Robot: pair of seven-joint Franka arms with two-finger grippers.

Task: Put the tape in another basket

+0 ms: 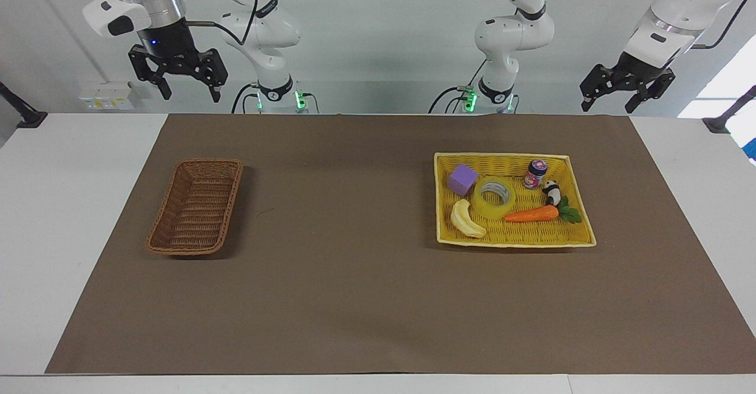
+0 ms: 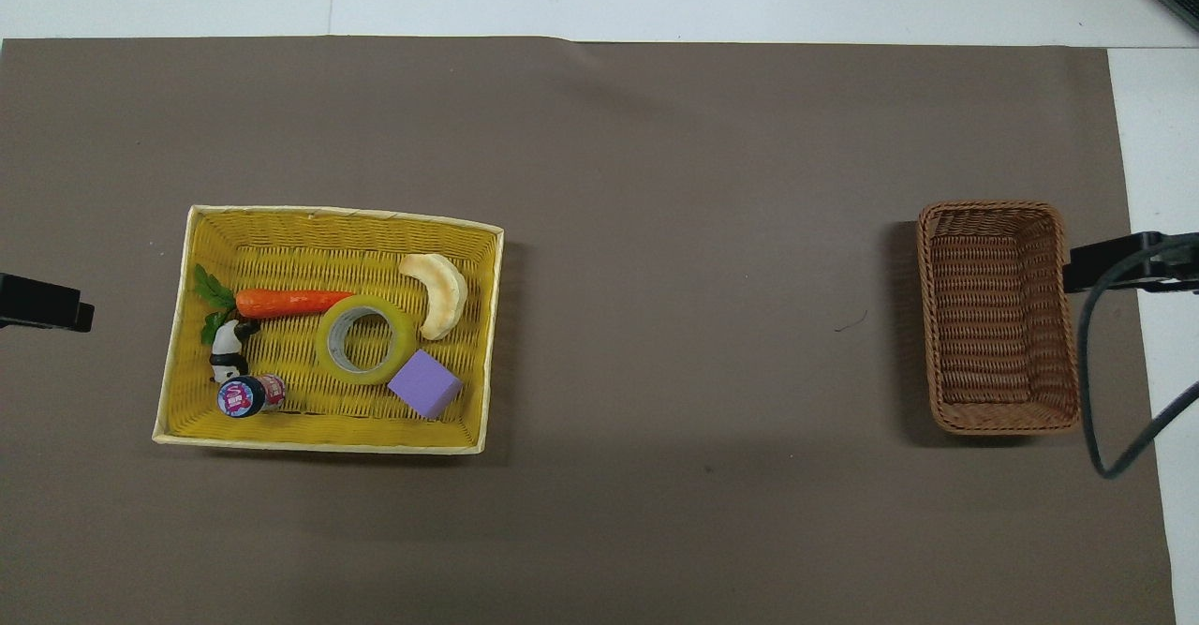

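The tape [image 1: 494, 198], a yellow translucent roll with a grey core, lies flat in the yellow woven tray [image 1: 502, 156] toward the left arm's end; it also shows in the overhead view [image 2: 364, 339]. The dark-brown wicker basket [image 1: 196, 206] stands empty toward the right arm's end, seen from overhead too [image 2: 998, 316]. My left gripper [image 1: 607, 108] hangs open and empty, raised over the left arm's end of the table, beside the tray. My right gripper [image 1: 191, 95] hangs open and empty, high over the right arm's end of the table, beside the basket.
In the tray with the tape lie a purple cube [image 1: 462, 179], a pale banana [image 1: 466, 220], a carrot [image 1: 531, 214], a panda figure [image 1: 551, 192] and a small jar [image 1: 535, 173]. A brown mat [image 1: 354, 299] covers the table.
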